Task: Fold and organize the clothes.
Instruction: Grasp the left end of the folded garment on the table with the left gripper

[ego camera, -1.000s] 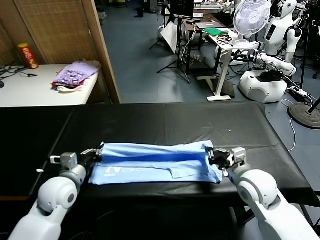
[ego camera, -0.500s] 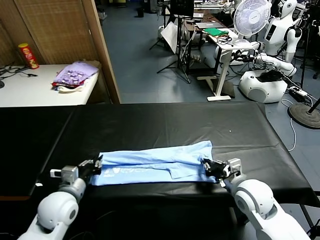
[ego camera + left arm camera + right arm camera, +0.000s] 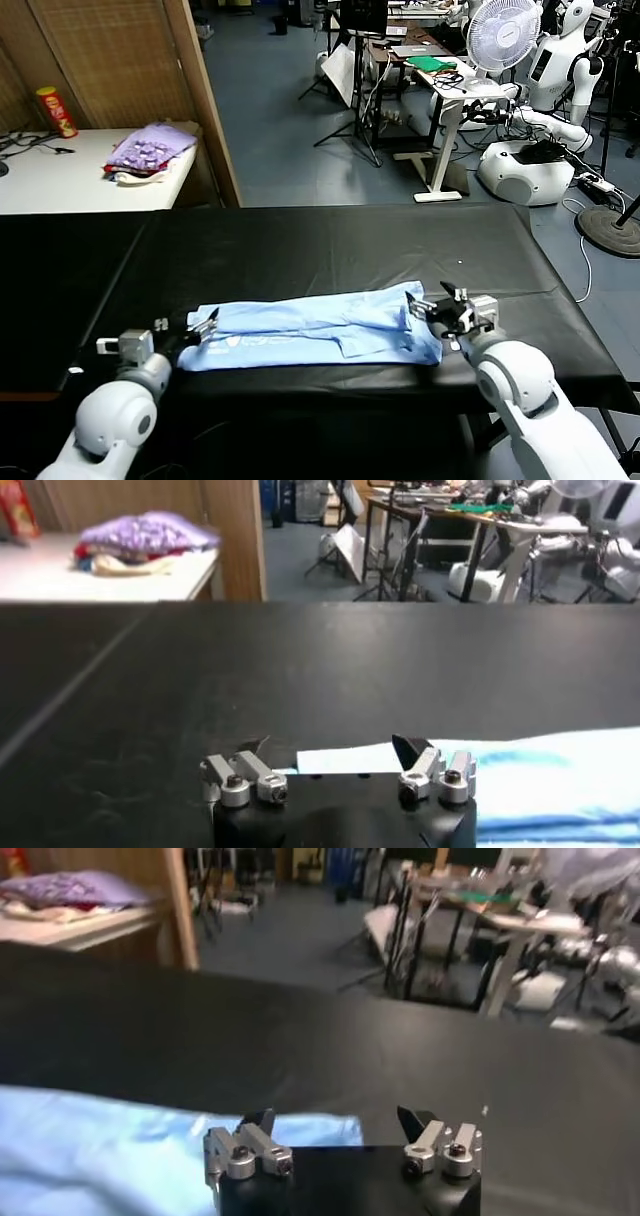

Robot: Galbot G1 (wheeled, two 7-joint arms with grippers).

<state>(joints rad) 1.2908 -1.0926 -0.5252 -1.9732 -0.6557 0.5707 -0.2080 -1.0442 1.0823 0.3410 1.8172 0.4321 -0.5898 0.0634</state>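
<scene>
The clothes, a pale sky-blue T-shirt [image 3: 310, 325], lie folded into a long band near the front edge of the black table [image 3: 330, 245]. My left gripper [image 3: 200, 326] is at the band's left end, open, with nothing between its fingers. In the left wrist view the left gripper [image 3: 330, 748] straddles the shirt's edge [image 3: 560, 770]. My right gripper [image 3: 432, 306] is at the band's right end, also open and holding nothing. Seen from the right wrist, the right gripper [image 3: 336, 1118] stands over the corner of the shirt [image 3: 120, 1148].
A purple-and-white heap of clothes [image 3: 150, 148] and a red can [image 3: 55, 110] sit on a white table [image 3: 60, 185] at the back left. A wooden partition [image 3: 205, 100] stands behind the black table. Desks, a fan [image 3: 505, 35] and another robot [image 3: 560, 60] are far off.
Both grippers have opened and let go of the shirt's ends. The shirt has settled flat on the table, and both grippers have shifted slightly at its ends.
</scene>
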